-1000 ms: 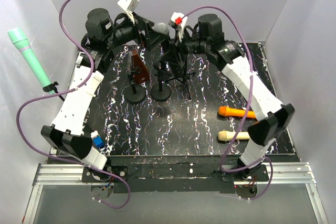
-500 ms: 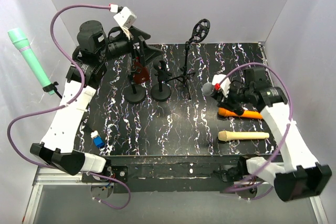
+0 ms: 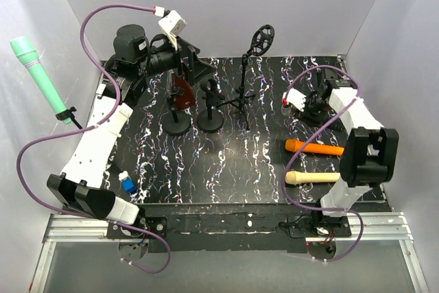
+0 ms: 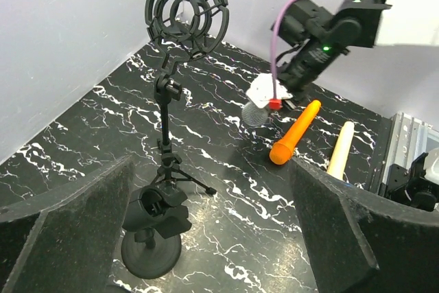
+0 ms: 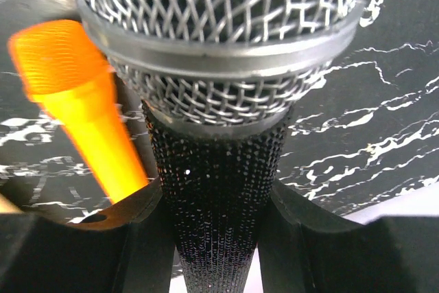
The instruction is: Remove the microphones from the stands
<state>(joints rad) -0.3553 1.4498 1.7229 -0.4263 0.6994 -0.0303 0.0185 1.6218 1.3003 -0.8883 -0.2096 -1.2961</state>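
Table (image 3: 226, 162): black with white veining, walls on three sides. The left arm (image 3: 96, 142) reaches to the far left corner. The left claw (image 4: 211, 190) is spread wide and holds nothing. The right arm (image 3: 357, 114) is folded along the right edge. The right claw (image 5: 216, 238) is clamped on the microphone (image 5: 219, 66), one finger on either side of its body.

Stand (image 4: 164, 121): tripod type, upright at the middle of the far edge. Its ring (image 4: 185, 8) is empty. Two round-base stands (image 3: 210, 120) sit just to its left, near the left claw.

Microphone: silver mesh head and black glittered body. It is held off the table near the right edge, well apart from the stand. An orange mic (image 3: 314, 147) lies just beside it. A cream mic (image 3: 317, 178) lies closer to the near right corner.

Assessment: removal itself looks complete, and the step in hand is the carry and set-down. The next move calls for lowering the microphone onto bare table clear of the orange mic. The right claw should open only once the body rests flat, since a round barrel may roll. It should then lift straight away.

Markings: no brand, label or writing is legible on any item. The only marks are a green lamp (image 4: 322, 49) on the right arm and a red tab (image 4: 274, 103) on its white wrist block.
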